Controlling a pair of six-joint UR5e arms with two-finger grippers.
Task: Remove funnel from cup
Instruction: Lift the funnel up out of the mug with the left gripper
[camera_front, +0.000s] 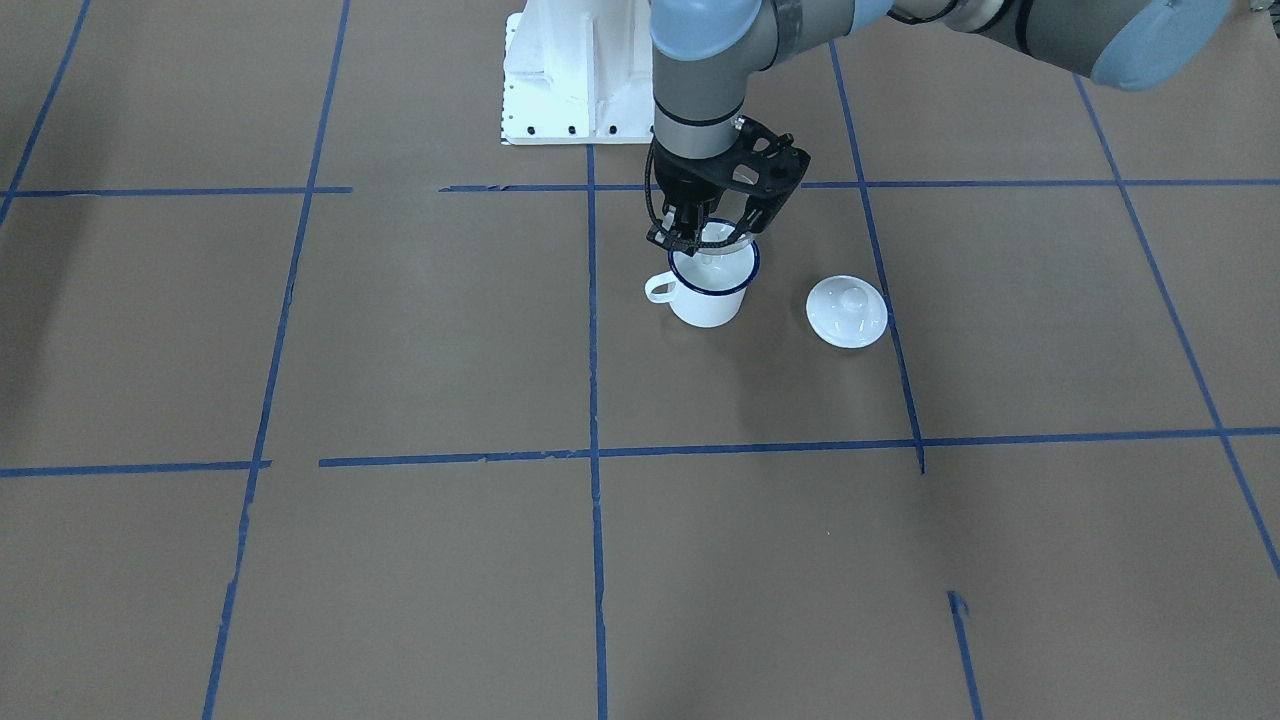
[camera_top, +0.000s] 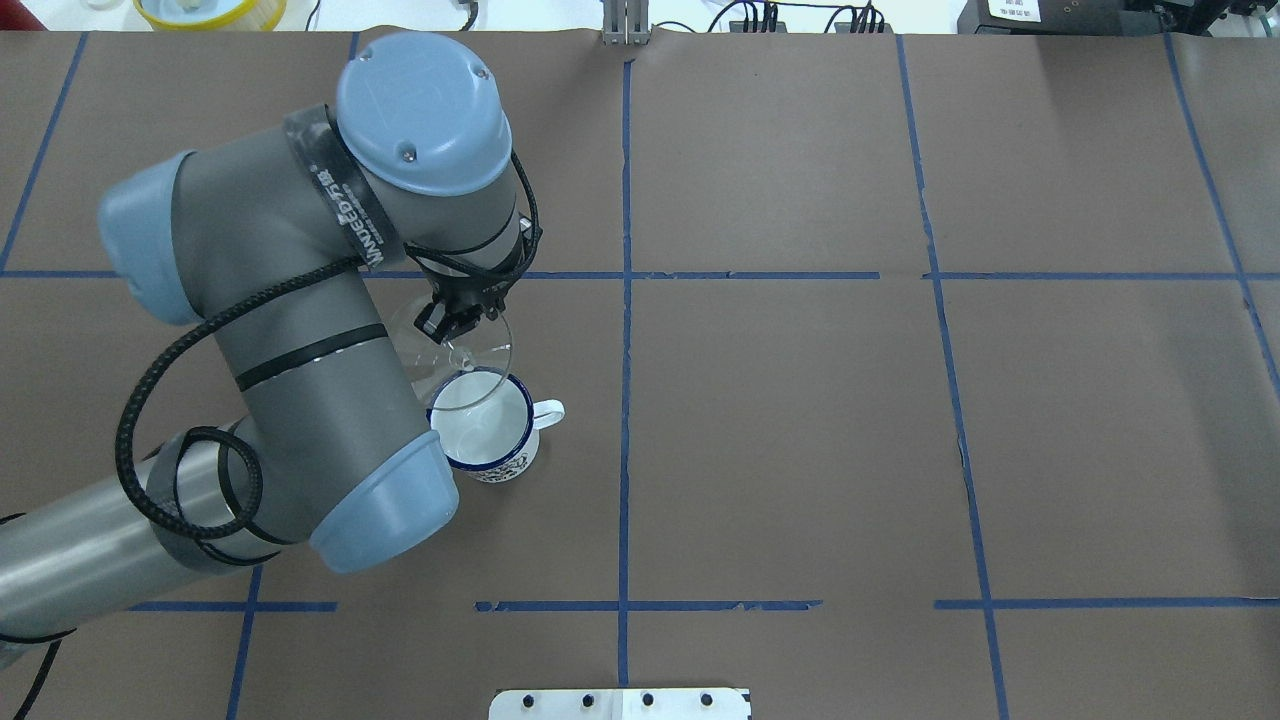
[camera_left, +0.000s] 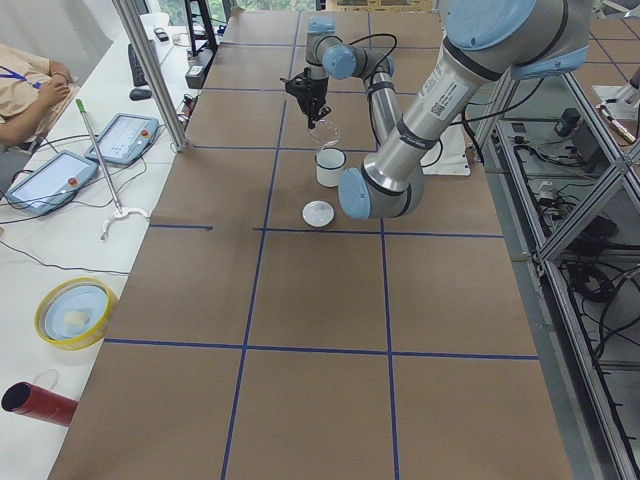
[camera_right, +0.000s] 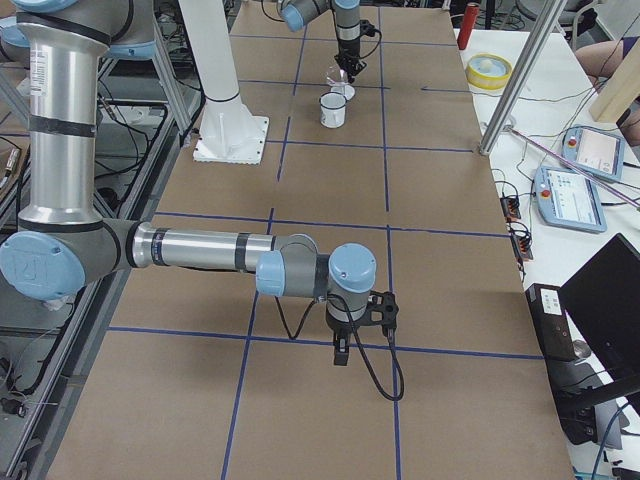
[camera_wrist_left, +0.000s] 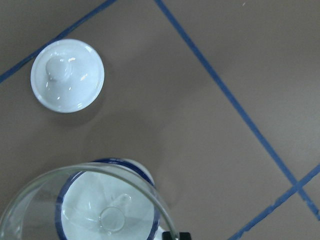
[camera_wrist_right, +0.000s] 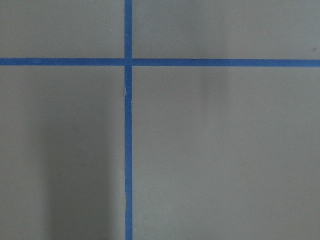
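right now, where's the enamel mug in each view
front-facing: enamel mug upper centre
overhead: mug left of centre
exterior left: mug upper centre
exterior right: mug top centre
left wrist: mug bottom left, under funnel
right wrist: not in it
shared landmark: white knobbed lid beside it

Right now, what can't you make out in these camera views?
Lid: hidden under the left arm in the overhead view.
Right gripper: shown only in the exterior right view, where it's open.
Funnel: cut off by the left wrist view's bottom edge.
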